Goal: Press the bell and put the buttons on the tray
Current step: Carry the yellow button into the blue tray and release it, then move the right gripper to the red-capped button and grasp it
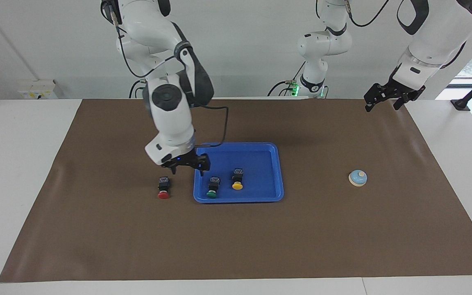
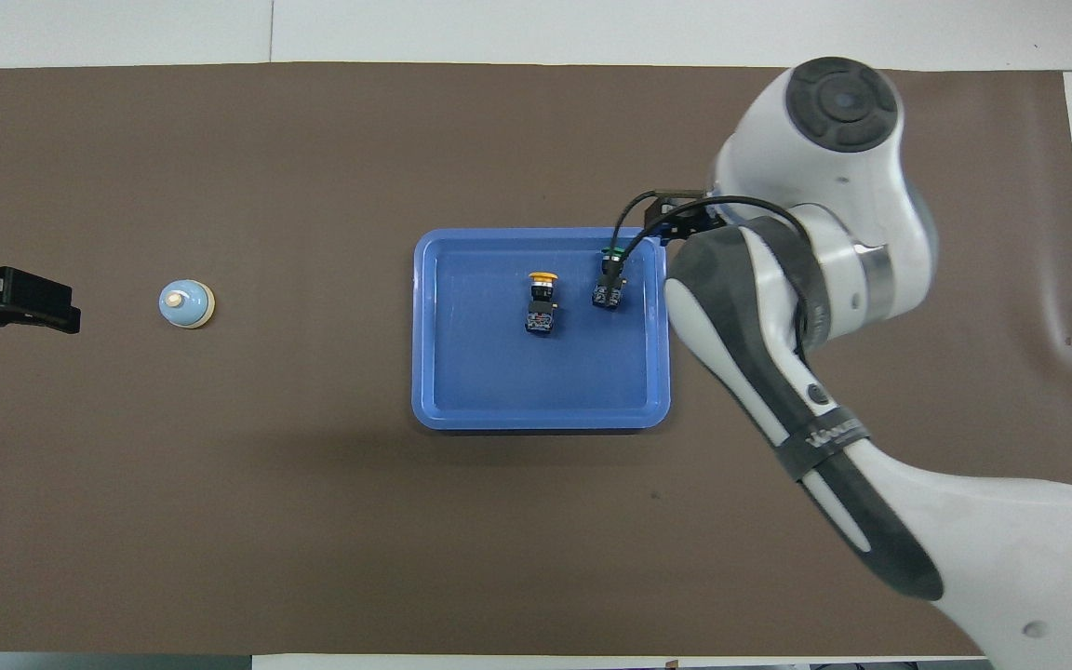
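The blue tray (image 1: 260,155) lies mid-table; it also shows in the overhead view (image 2: 499,391). The green button (image 1: 213,187) and the yellow button (image 1: 237,179) lie in it, also in the overhead view as green (image 2: 609,284) and yellow (image 2: 542,302). The red button (image 1: 163,188) lies on the mat beside the tray, toward the right arm's end; the right arm hides it from overhead. My right gripper (image 1: 188,169) is open and empty, well above the tray's rim next to the red button. The light-blue bell (image 1: 358,178) (image 2: 187,304) sits toward the left arm's end. My left gripper (image 1: 382,107) (image 2: 61,312) waits open, raised.
A brown mat (image 1: 236,237) covers the white table (image 1: 14,164). A third robot base (image 1: 314,78) stands at the robots' edge between the two arms. A white socket box (image 1: 37,89) sits at the table's corner by the right arm.
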